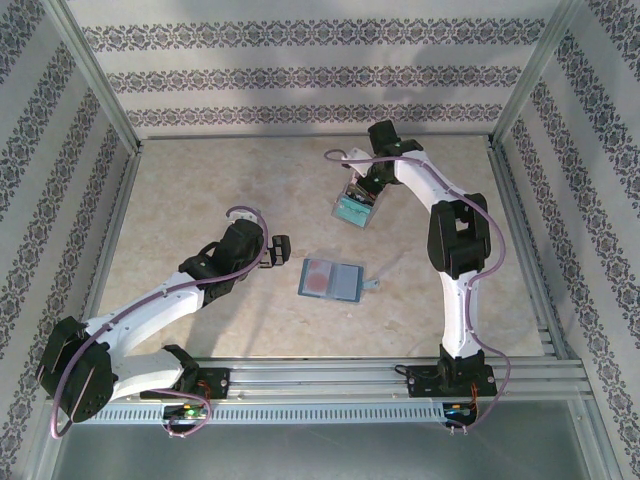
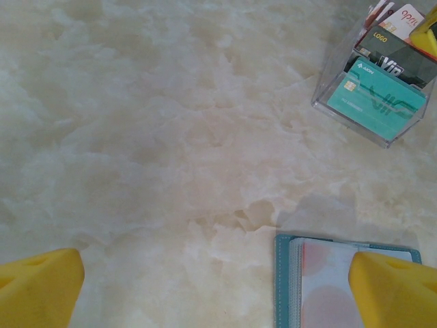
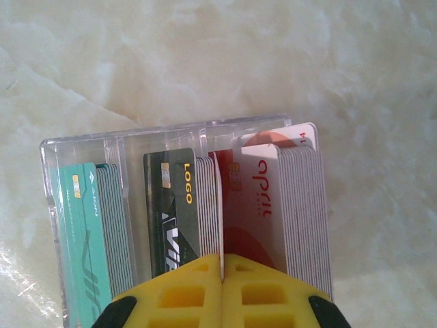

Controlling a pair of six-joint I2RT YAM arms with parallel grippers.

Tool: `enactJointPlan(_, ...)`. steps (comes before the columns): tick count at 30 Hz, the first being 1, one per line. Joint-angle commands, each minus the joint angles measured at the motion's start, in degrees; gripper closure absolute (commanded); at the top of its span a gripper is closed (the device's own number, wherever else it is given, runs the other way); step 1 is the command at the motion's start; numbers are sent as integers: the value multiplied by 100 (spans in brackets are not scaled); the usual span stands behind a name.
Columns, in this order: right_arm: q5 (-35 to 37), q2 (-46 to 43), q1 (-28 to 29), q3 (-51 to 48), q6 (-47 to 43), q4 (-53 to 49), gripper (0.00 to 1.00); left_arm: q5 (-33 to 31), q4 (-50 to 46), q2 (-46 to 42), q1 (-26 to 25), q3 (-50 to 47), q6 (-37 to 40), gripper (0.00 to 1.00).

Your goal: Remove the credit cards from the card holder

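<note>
Clear box (image 3: 75,145), credit cards (image 3: 256,198), closed right gripper (image 3: 222,270) above; left gripper (image 1: 281,252) apart, beside card holder (image 1: 331,280)

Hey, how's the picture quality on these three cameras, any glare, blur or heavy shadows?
Top view: even soft light, only faint shadows on the table. Left wrist view: the yellow fingertips are blurred; a dim shadow lies beside the wallet. Right wrist view: print on the cards is sharp; glare streaks left of the clear box.
</note>
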Motion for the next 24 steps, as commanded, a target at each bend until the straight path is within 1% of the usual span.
enactJointPlan(1, -567, -52, 11, 51, 183, -624, 100, 63, 87, 23, 96, 43, 59, 1)
enactJointPlan(8, -756, -102, 30, 148, 136, -978, 100, 80, 92, 15, 102, 38, 63, 1)
enactJointPlan(16, -597, -217, 108, 180, 225, -1028, 100, 120, 156, 23, 100, 25, 54, 1)
enactJointPlan(18, -482, -218, 133, 249, 276, -1028, 92, 137, 165, 25, 102, 38, 63, 1)
enactJointPlan(24, -240, -240, 161, 478, 380, -1038, 81, 173, 180, 21, 105, 43, 81, 1)
